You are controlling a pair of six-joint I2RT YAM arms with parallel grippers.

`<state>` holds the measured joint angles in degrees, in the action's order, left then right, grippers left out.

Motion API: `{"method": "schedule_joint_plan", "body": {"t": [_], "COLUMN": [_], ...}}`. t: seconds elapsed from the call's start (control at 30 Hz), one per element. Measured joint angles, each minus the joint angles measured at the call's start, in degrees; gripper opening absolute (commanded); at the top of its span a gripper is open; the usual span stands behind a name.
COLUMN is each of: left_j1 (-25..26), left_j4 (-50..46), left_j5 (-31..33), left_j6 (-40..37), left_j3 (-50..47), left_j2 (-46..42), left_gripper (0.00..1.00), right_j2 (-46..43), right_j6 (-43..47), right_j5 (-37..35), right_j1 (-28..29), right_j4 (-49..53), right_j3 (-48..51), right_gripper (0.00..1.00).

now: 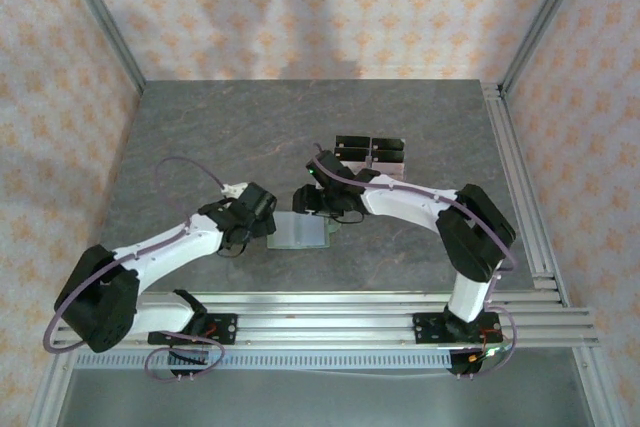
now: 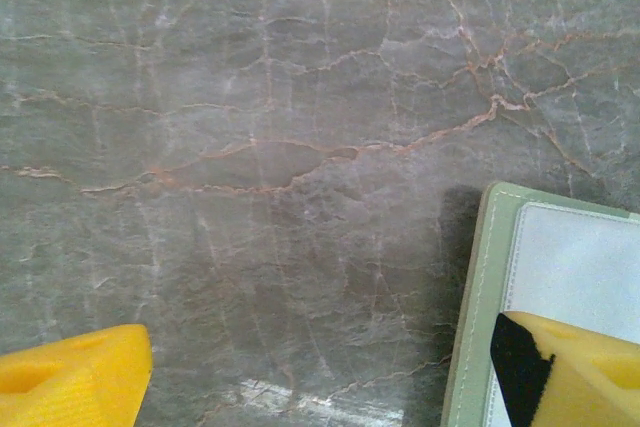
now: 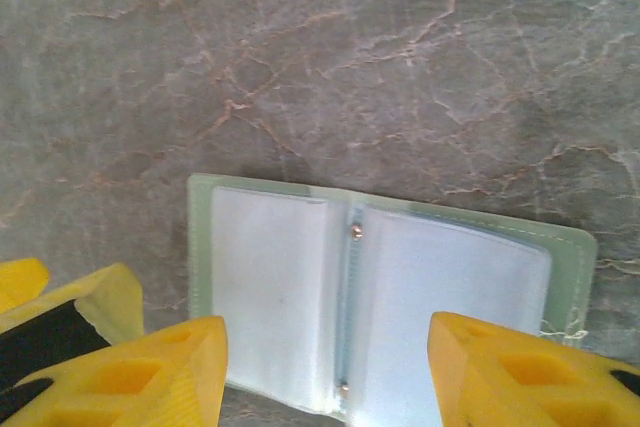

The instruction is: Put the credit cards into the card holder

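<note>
Grey marbled counter [image 1: 200, 137], wallpaper behind. From the top, the card holder [image 1: 300, 230] lay open flat near the middle of the near edge, with the left claw [image 1: 266, 231] at its left end, the right claw [image 1: 316, 209] at its far side and a clear rack [image 1: 370, 155] beyond. Left wrist: claw was spread, one finger [image 2: 570, 372] over the holder's edge, pinching nothing. Right wrist: claw spread above the open sleeves, empty too. Opening looked done; couldn't tell if credit cards sat in the pale sleeves, so loading was probably left.

card holder [image 1: 300, 232] lies open flat mid-table [image 1: 200, 147], rack [image 1: 370, 155] behind it, to the right. left gripper [image 1: 258, 223] at its left edge, right gripper [image 1: 318, 205] over its far edge.
</note>
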<state>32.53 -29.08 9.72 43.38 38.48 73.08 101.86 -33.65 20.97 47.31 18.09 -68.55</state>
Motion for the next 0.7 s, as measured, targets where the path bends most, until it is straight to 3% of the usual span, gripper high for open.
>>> {"method": "schedule_joint_plan", "body": {"t": [0.7], "left_j1": [0.0], "left_j4": [4.1], "left_j5": [-0.8], "left_j6": [-0.4], "left_j3": [-1.1], "left_j2": [4.7], "left_gripper": [0.89], "right_j2": [4.8], "right_j6": [1.8], "right_j5": [-1.7], "right_j1": [0.9], "right_j4": [2.1], "right_j3": [0.0], "right_gripper": [0.56]}}
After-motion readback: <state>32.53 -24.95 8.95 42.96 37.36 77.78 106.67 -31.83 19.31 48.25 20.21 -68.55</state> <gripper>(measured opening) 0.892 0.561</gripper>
